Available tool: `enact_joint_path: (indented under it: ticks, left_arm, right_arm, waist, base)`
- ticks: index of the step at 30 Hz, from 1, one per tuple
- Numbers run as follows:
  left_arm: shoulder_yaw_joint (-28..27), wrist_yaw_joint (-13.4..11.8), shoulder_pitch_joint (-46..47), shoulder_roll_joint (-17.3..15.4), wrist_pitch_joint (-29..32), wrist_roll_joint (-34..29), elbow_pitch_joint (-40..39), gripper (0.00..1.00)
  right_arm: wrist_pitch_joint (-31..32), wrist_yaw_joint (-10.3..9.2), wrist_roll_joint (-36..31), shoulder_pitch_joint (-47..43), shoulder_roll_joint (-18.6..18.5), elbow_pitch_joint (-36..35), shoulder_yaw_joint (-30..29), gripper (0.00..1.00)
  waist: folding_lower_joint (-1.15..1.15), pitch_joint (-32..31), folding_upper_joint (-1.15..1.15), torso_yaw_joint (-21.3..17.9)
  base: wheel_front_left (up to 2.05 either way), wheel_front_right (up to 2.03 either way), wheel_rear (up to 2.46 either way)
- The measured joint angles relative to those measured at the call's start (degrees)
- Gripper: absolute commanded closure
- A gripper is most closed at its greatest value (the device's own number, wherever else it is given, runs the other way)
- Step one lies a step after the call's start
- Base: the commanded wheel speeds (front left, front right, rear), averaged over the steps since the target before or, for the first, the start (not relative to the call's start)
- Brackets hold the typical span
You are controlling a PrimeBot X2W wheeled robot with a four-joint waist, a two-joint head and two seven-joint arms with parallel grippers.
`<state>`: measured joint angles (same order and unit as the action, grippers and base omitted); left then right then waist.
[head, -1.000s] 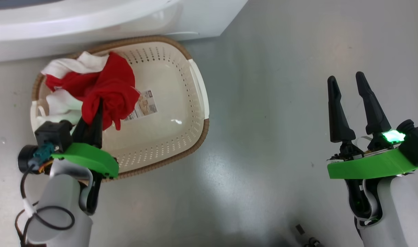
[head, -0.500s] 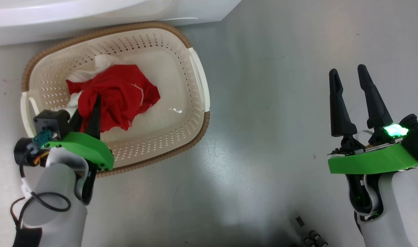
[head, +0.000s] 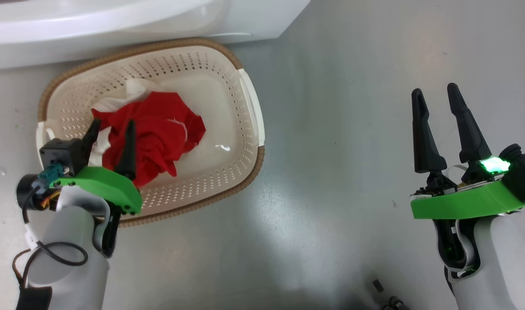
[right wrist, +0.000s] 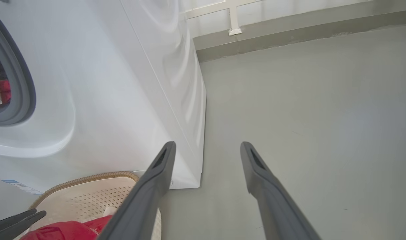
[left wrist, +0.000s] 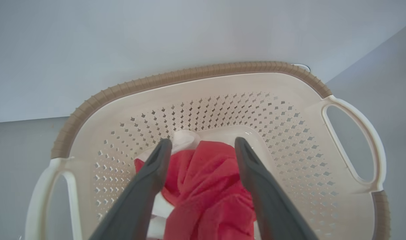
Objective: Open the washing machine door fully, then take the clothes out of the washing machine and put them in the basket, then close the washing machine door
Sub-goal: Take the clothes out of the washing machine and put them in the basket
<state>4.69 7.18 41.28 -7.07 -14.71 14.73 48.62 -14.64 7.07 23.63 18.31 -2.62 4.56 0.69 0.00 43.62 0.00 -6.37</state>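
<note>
The basket [head: 210,189], cream-white and perforated with a brown woven-look rim and white side handles, is sitting upright on the grey floor [head: 352,129], its far rim lying just beside the base of the white washing machine [head: 116,30]. The clothes [head: 159,129], a crumpled bright red bundle with white parts at its far left, are lying inside the basket, left of its middle. Behind the machine's grey gasket [right wrist: 28,86], red and white fabric [right wrist: 3,90] is showing inside.

Red and white clothes [head: 159,129], cream perforated basket [head: 230,75] with brown woven-look rim, white washing machine [head: 116,26]
</note>
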Motion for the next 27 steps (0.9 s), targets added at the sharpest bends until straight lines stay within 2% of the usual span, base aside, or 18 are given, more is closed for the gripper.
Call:
enact_joint_path:
  ticks: [27]
  left_arm:
    - [-2.9,0.0,-8.3,1.5,0.0,1.1,-8.8,0.0]
  right_arm:
    - [0.0,0.0,-1.1,-3.0,-0.1,2.7,0.1,0.0]
  waist:
    - [0.0,-11.5,0.0,2.5]
  base:
    - [0.0,0.0,0.0]
